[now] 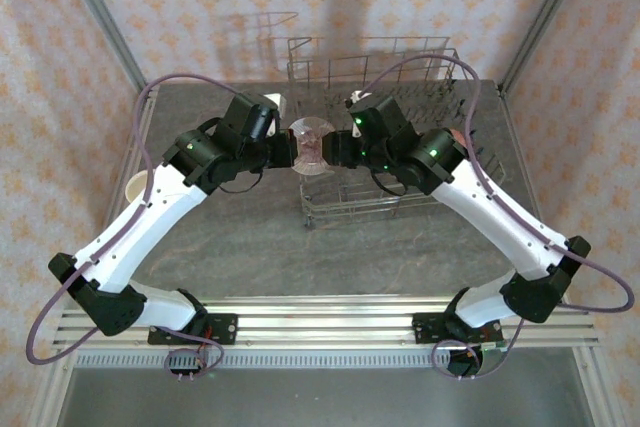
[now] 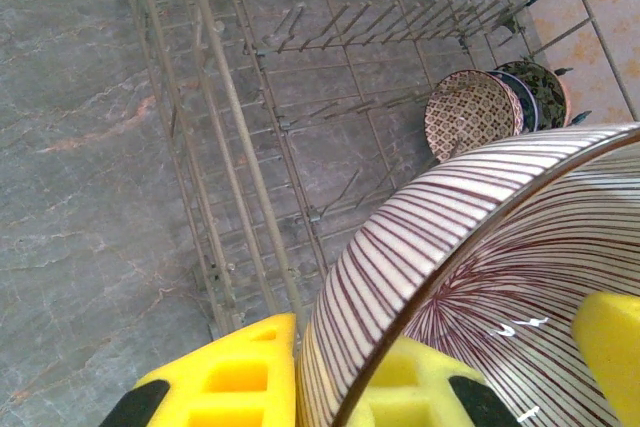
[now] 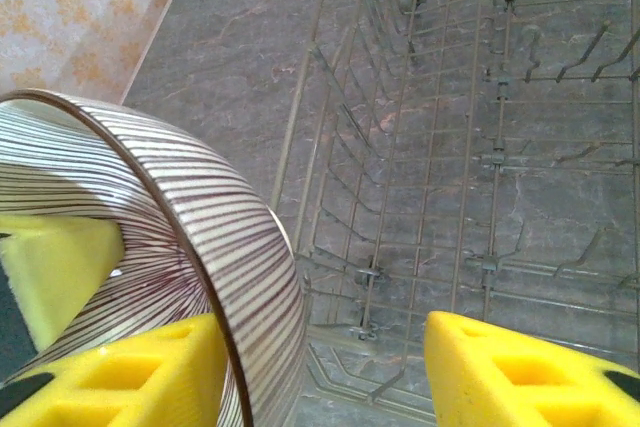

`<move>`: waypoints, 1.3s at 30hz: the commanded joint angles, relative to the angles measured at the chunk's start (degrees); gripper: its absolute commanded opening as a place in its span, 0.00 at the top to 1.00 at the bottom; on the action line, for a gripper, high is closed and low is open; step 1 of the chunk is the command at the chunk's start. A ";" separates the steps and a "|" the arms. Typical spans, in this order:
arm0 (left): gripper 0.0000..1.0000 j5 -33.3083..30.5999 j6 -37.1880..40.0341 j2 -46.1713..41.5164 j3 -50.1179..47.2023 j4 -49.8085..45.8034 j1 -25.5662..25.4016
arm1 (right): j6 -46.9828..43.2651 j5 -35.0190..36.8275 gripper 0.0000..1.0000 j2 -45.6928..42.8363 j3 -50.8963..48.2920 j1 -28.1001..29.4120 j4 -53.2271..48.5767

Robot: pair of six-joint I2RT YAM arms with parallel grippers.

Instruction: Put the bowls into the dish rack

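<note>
A cream bowl with dark red stripes [image 1: 311, 145] hangs tilted on edge above the near left corner of the grey wire dish rack [image 1: 350, 209]. My left gripper [image 1: 290, 152] is shut on its rim: in the left wrist view the gripper [image 2: 325, 387] has one yellow finger outside the bowl's wall [image 2: 400, 247] and one inside. My right gripper [image 3: 320, 367] is open and straddles the opposite rim. One of its fingers is inside the bowl [image 3: 230, 247]; the other stands well clear of the wall. A few patterned bowls [image 2: 472, 114] stand on edge in the rack [image 2: 250, 147].
A cream bowl [image 1: 137, 187] sits on the grey table beside my left arm. The rack's upright tines [image 3: 520, 47] and tall wire sides lie below and beyond both grippers. Patterned walls close the table at the back and sides.
</note>
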 commanded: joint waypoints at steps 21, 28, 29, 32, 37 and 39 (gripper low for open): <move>0.99 -5.33 -1.99 0.65 2.94 3.87 -2.76 | 5.21 6.38 0.76 2.05 3.83 2.53 -3.41; 0.99 -5.84 -2.59 0.45 2.10 4.09 -2.85 | 4.20 10.05 0.81 3.96 6.59 5.26 -5.25; 0.98 -5.93 -2.55 0.39 2.06 4.05 -2.90 | 4.20 10.23 0.82 4.40 7.13 5.40 -5.78; 0.98 -6.48 -2.56 0.23 1.97 3.86 -2.91 | 4.44 11.15 0.84 5.31 8.36 5.77 -6.95; 0.92 -6.65 -2.84 -0.25 1.35 4.36 -2.95 | 4.62 12.27 0.87 6.08 9.12 5.94 -7.44; 0.88 -6.40 -2.79 -0.17 1.44 4.49 -2.90 | 4.56 12.40 0.90 6.44 9.36 6.09 -7.62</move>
